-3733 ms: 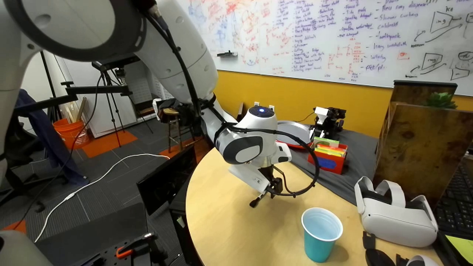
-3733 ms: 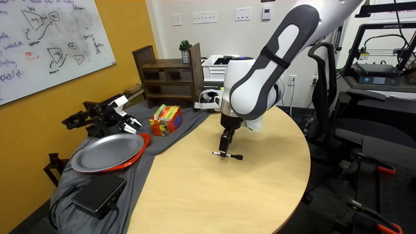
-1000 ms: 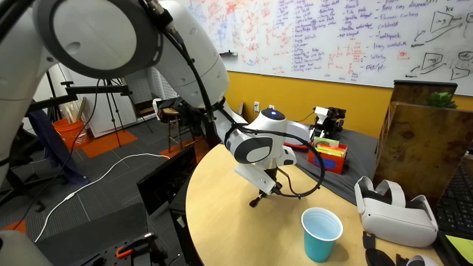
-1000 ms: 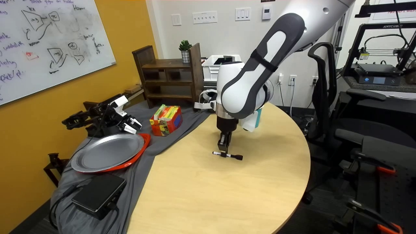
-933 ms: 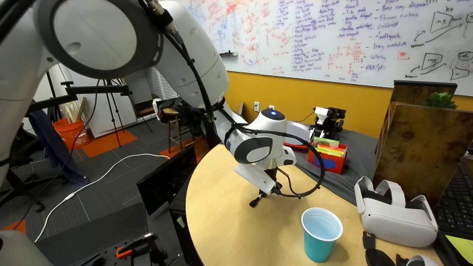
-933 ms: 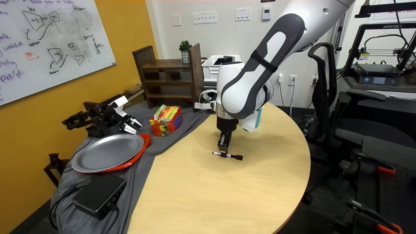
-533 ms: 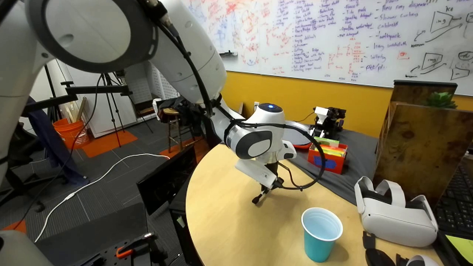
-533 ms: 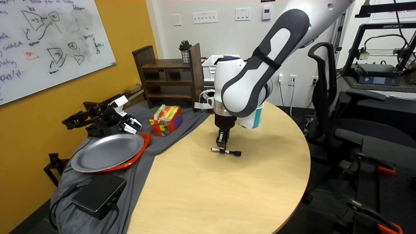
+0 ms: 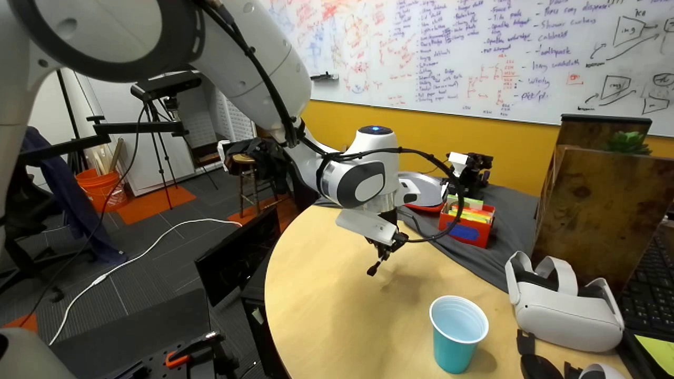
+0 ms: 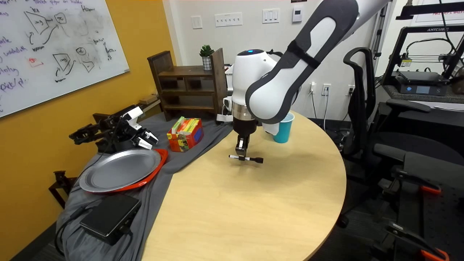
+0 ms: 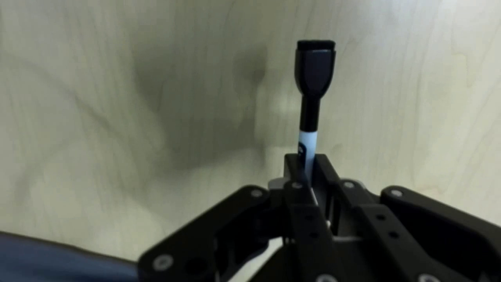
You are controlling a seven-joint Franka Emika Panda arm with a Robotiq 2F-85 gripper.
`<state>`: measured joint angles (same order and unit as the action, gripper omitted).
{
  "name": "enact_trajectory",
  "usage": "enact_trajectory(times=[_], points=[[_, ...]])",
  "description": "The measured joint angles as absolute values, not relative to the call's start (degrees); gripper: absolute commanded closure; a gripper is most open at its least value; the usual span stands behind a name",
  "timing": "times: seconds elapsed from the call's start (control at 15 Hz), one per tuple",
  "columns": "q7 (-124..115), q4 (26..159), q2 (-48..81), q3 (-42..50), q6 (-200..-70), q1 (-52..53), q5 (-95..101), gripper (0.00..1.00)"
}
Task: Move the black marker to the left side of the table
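Observation:
The black marker has a wide black cap and a white barrel. My gripper is shut on that barrel in the wrist view, with the cap sticking out ahead of the fingers. Both exterior views show the marker held roughly level by the gripper, a little above the light wooden table. A shadow lies apart from the marker on the tabletop. In an exterior view the dark cap of the marker points down toward the table's near-left part, and the fingers hide its white end.
A teal cup stands on the table, with a white headset beyond it. A red box of cards, a round silver tray and a black device rest on grey cloth along one table side.
Over the last second the gripper has risen off the tabletop, carrying the marker up and slightly toward the cloth and cup. It stays shut on the barrel throughout.

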<state>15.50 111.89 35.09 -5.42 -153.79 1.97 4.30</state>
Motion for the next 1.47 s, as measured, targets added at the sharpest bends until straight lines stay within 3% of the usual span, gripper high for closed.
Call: enact_trajectory(times=[0.73, 1.47], points=[[18.09, 109.17, 34.52, -8.12, -152.19, 5.99, 8.3, 0.97], [37.45, 99.74, 38.67, -14.46, -133.69, 5.84, 8.28, 0.97]])
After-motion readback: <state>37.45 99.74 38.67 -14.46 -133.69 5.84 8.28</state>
